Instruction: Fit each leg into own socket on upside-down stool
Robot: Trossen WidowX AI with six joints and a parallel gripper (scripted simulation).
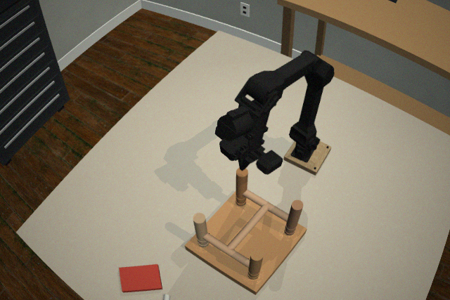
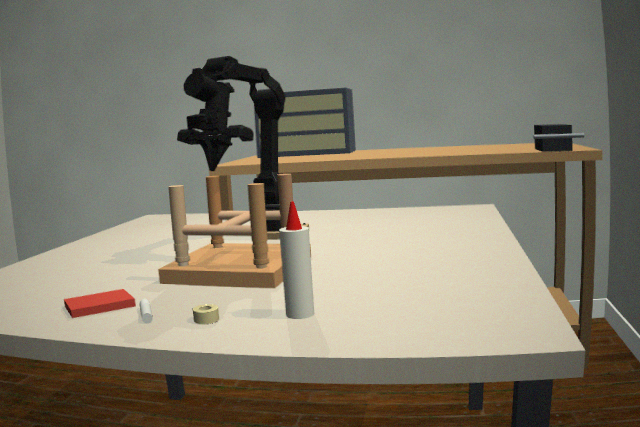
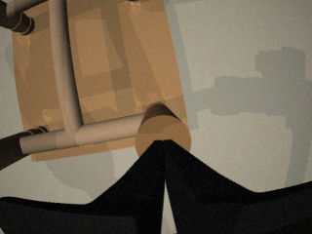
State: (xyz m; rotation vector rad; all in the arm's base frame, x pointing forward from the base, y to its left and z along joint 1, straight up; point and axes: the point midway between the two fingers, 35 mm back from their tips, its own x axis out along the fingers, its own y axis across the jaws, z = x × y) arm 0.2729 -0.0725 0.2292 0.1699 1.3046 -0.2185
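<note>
Pale tabletop [image 1: 145, 187] [image 2: 413, 277] [image 3: 244, 151] beneath upturned stool [image 1: 275, 249] [image 2: 222, 276] [image 3: 97, 63].

A workshop (or similar), judging by the drawer cabinet [image 1: 30, 72] and wooden workbench [image 1: 363, 13] [image 2: 413, 153].

Arm [image 1: 313, 106] [image 2: 269, 138]: matte blk, chunky joints, slim links
Gripper [image 1: 242, 166] [image 2: 212, 168] [image 3: 163, 148]: blk, tapered fingers, pointed tips
Base plate [image 1: 323, 157]: tan, squarish, dk screws
</note>
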